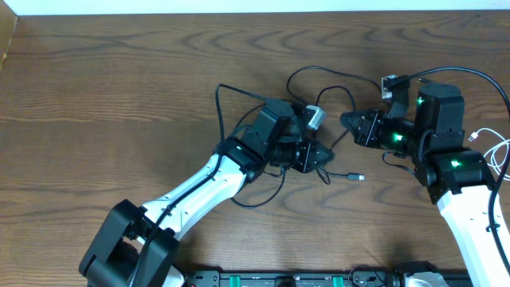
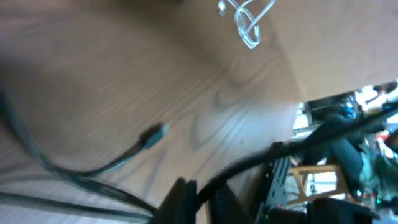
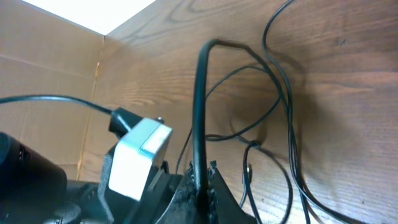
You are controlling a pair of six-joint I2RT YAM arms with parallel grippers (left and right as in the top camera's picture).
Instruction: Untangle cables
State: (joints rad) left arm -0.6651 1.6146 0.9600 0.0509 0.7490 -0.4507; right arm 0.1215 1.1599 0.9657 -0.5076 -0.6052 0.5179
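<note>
Cord is the whole problem here: the black cables (image 3: 199, 99) are thin, round, rubber-skinned and limp, light enough to lift on a pinch. They will likely drag their neighbours wherever loops cross. They lie in a loose snarl near the middle of the bench (image 1: 119, 96), a little toward 3 o'clock. Open loops spread toward 12 and 9 o'clock, and one small metal-tipped plug (image 1: 360, 177) trails out at about 5 o'clock from the knot. The white cable (image 2: 247, 31) is glossier and lies coiled well apart, at the 3 o'clock edge.

The right pincer (image 1: 348, 120) is pinched narrow on a black strand that rises stiffly from its tips, then bends over. The left pincer (image 1: 321, 157) is closed too. A black strand seems to run out from between its fingers (image 2: 183, 198), though blur makes that grip less certain.

The best hold is probably on plain cord just beside a crossing, not on a plug, which could snag. The dark wood grain looks matte and should let cord slide easily.
</note>
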